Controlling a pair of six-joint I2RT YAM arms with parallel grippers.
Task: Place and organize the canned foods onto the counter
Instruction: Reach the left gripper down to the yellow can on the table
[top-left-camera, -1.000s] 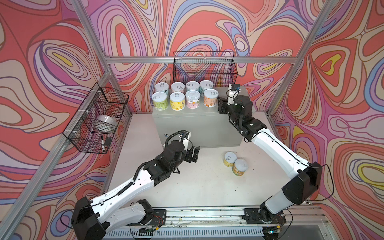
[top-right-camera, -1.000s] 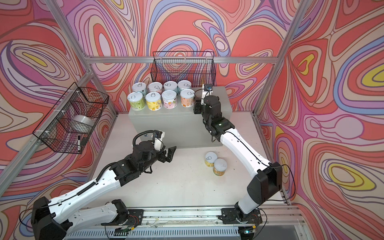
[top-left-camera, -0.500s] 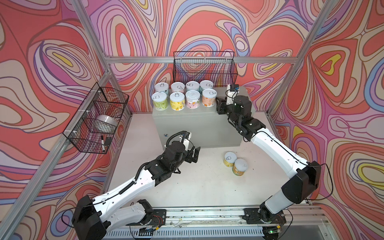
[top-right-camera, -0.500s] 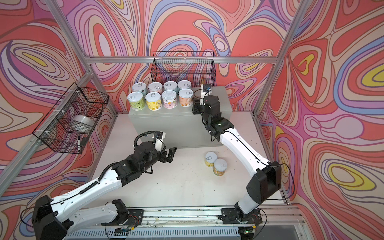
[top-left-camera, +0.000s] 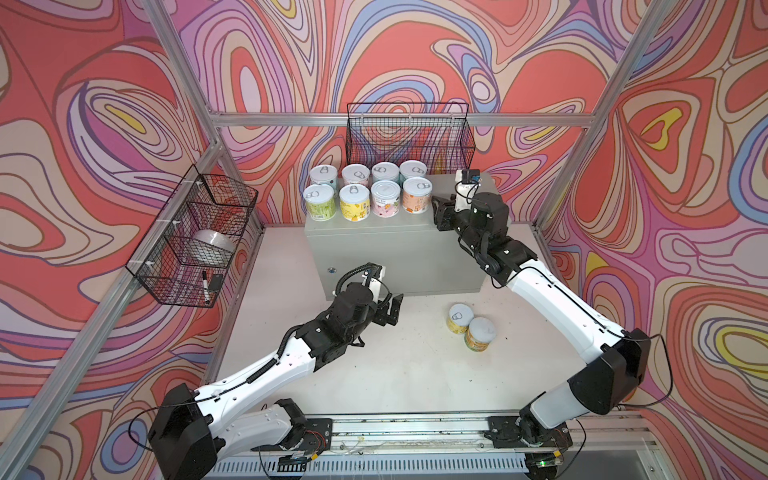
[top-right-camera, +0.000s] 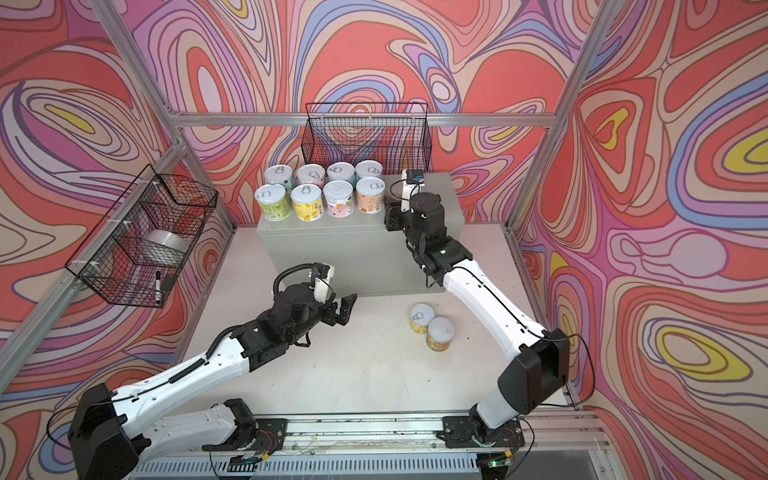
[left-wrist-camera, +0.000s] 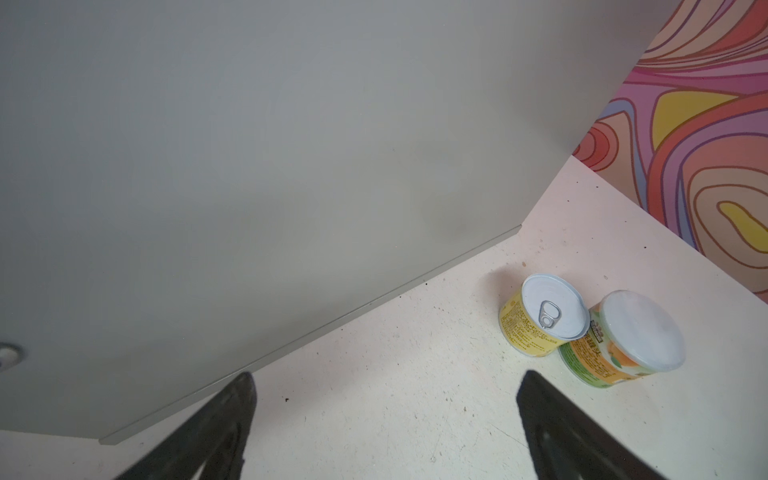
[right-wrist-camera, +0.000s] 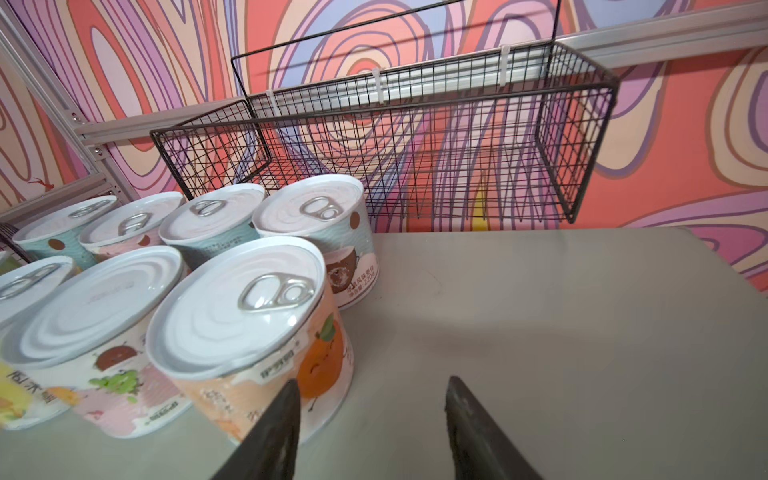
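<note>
Cans (top-left-camera: 356, 203): 8 on counter (top-left-camera: 395, 257), 2 on floor (top-left-camera: 395, 365); your L gripper (left-wrist-camera: 382, 382) spread wide, R gripper (right-wrist-camera: 372, 380) parted, both empty.

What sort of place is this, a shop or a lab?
Probably a robot test booth staged like a pantry: two arms on a rail, swirl-printed walls on aluminium framing, cans on a grey cabinet.

The teal-and-white can (right-wrist-camera: 328, 245) with a cup drawing carries small Chinese print ending in what reads as 220g. The orange-label can (right-wrist-camera: 266, 370) next to it has a white strip of Chinese characters, and the pink-label can (right-wrist-camera: 104, 374) has larger ones, all too blurred to make out. Fine print on the yellow can (left-wrist-camera: 524, 330) is too small to read.
</note>
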